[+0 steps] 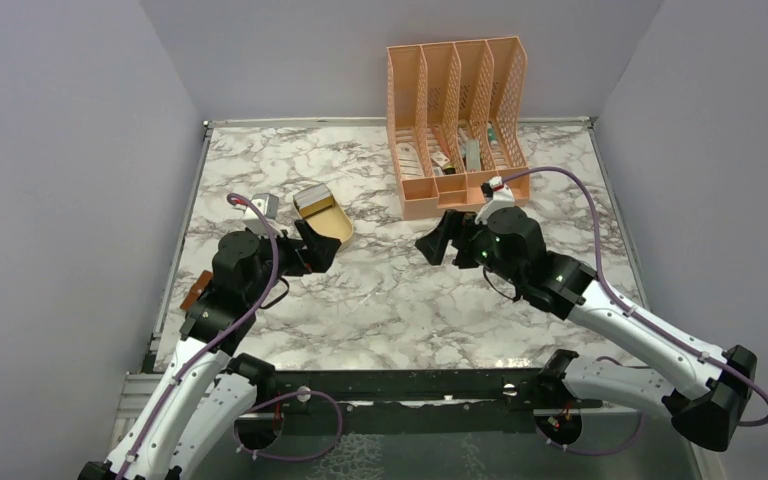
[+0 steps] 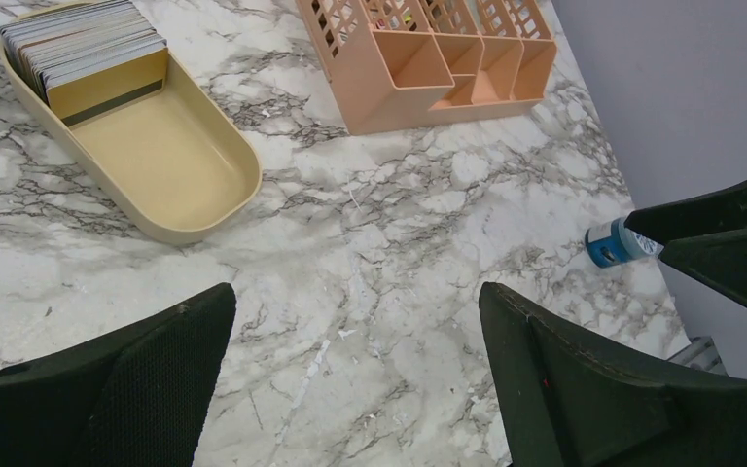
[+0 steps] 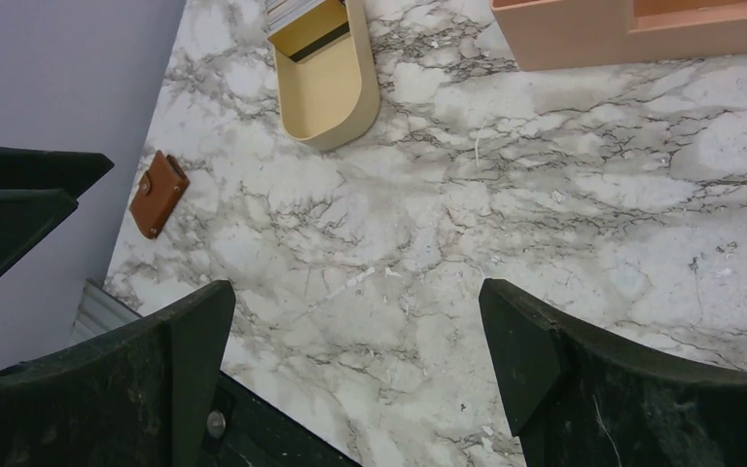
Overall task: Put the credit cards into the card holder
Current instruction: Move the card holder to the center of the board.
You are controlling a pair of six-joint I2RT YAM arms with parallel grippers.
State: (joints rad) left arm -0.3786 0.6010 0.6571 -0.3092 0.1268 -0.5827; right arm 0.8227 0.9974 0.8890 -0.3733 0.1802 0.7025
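Nothing of the job is done yet, as far as you can see here: the credit cards stand packed on edge in the far end of the small beige tray, and none has reached the card holder. That brown leather wallet lies folded shut, tab side up, on the far left edge of the counter, beside your left arm and well apart from the tray. By the look of it, the wallet has to be opened and every card carried across, so the whole task lies ahead. Your left jaws stand wide apart and empty, hanging above bare marble just near of the tray. Your right jaws are equally spread and hold nothing, hovering just near of the peach file organiser. The counter is white marble-patterned with grey veins, glossy, and flecked with small pale scraps. A small blue-and-white object sits toward its right edge. Plain lavender-grey walls close it in on the left, far and right sides.
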